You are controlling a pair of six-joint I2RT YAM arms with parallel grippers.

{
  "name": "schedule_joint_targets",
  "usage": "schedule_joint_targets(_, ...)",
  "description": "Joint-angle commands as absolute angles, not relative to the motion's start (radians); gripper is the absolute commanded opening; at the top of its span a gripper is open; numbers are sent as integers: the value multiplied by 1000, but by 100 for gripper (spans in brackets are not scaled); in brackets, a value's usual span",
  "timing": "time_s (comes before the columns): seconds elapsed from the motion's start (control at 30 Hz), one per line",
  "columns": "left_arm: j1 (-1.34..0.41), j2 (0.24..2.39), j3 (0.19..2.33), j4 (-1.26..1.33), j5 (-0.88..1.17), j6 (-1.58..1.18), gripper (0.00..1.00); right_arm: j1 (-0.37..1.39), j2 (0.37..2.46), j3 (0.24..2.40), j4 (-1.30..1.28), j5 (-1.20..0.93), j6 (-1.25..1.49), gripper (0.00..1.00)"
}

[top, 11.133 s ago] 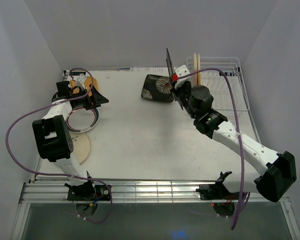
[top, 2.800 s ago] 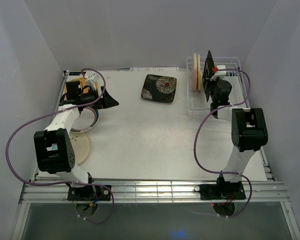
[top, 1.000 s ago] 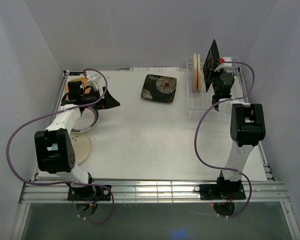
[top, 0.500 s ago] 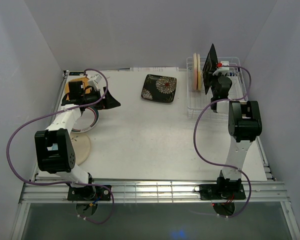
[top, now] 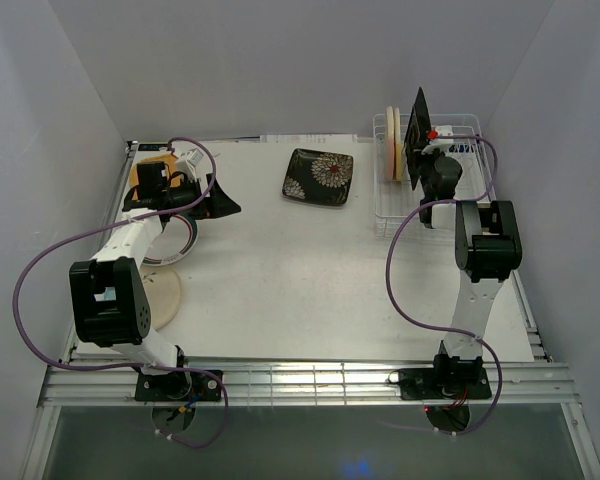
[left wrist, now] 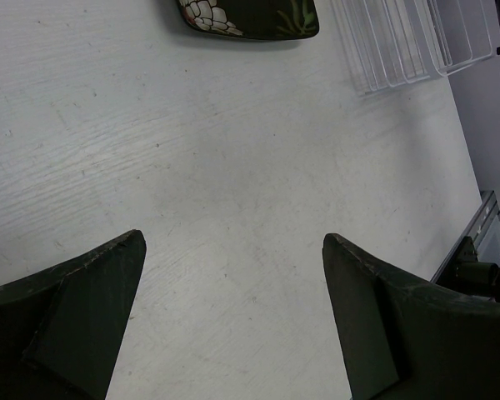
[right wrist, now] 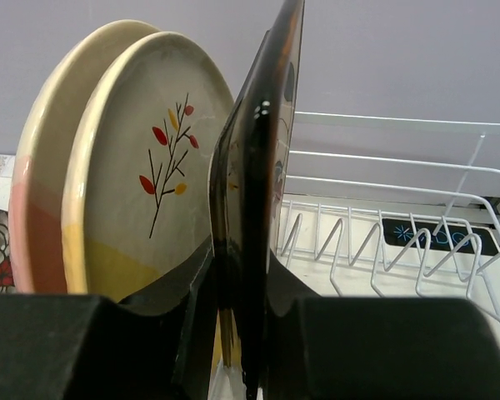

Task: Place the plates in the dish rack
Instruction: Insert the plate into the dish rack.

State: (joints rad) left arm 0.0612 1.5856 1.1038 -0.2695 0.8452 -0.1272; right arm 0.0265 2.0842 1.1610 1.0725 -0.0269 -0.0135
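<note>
Right wrist: right tool (right wrist: pixel 243 327) pinches the upright black plate (right wrist: pixel 265 158) beside the yellow-cream plate (right wrist: pixel 142 175); left tool (left wrist: pixel 233 243) gapes empty.

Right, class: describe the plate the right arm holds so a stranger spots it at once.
Find the white wire rack, far right on the table. Two round cream plates stand at its left end; just right of them, also on edge, is the black plate. Unlike them, it is square.
</note>
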Motion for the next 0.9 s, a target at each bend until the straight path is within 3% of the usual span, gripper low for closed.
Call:
schedule_joint_targets(0.0, 57, 1523, 1101, -275, 853, -109, 98, 41, 2065, 1158, 1243, -11, -64, 14)
schedule_joint_targets(0.27, 57, 1523, 1100, -275, 864, -107, 98, 80, 2071, 1131, 1226, 51, -153, 23)
schedule_joint_targets(0.5, 58, 1519, 1100, -276, 865, -106, 98, 84, 2054, 1088, 1229, 72, -176, 49)
schedule_joint_targets(0.63, 58, 1523, 1100, -276, 864, -106, 98, 84, 2042, 1068, 1229, 78, -176, 58)
schedule_joint_targets(0.7, 57, 1531, 1103, -279, 868, -106, 98, 84, 2034, 1052, 1236, 81, -175, 70)
schedule_joint_targets(0.87, 57, 1546, 1109, -282, 876, -106, 98, 84, 1991, 1031, 1235, 66, -163, 81)
